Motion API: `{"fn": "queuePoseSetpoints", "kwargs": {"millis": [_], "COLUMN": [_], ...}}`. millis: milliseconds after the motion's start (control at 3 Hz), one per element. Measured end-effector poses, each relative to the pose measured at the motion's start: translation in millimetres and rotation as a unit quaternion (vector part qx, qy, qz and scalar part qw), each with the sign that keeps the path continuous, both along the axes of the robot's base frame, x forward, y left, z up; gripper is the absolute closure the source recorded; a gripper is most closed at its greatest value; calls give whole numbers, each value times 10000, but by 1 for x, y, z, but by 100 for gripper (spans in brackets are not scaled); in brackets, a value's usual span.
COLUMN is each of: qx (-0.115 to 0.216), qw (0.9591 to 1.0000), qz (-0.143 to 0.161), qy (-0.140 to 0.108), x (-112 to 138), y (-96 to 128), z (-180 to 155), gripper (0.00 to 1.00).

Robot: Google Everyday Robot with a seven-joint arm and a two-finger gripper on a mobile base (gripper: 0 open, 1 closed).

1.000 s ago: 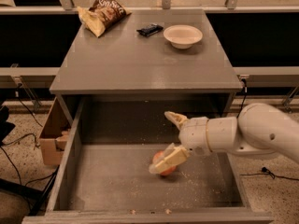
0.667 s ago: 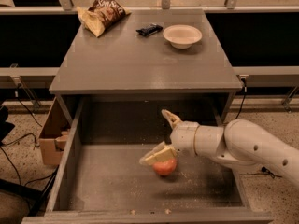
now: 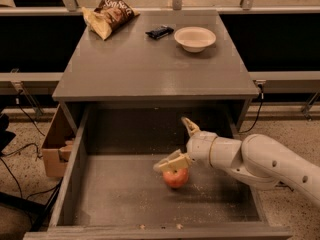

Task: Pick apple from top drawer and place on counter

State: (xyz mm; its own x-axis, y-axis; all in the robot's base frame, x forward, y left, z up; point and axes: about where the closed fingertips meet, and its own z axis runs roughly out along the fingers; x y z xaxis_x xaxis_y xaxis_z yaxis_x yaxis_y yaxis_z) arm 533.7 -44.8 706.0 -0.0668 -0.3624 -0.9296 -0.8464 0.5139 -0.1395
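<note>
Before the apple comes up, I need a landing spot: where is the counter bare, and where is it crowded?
The counter is bare across front and middle, back to the chip bag, dark packet and bowl, which crowd its back edge. The gripper, open, is down in the top drawer at the apple.

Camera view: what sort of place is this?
Likely a robot test lab, not a home: a plain grey wooden counter, loose black cables and a brown cardboard box on the floor. The gripper is in the open grey drawer, over the small red apple.
</note>
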Motion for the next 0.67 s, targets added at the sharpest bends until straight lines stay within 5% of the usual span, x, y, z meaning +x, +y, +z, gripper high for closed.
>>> {"fn": "queuePoseSetpoints", "kwargs": {"millis": [667], "qx": [-654], "qw": [9954], "qz": [238], "qy": [658], "x": [-44], "y": [-15], "z": [-10], "gripper": [0]}}
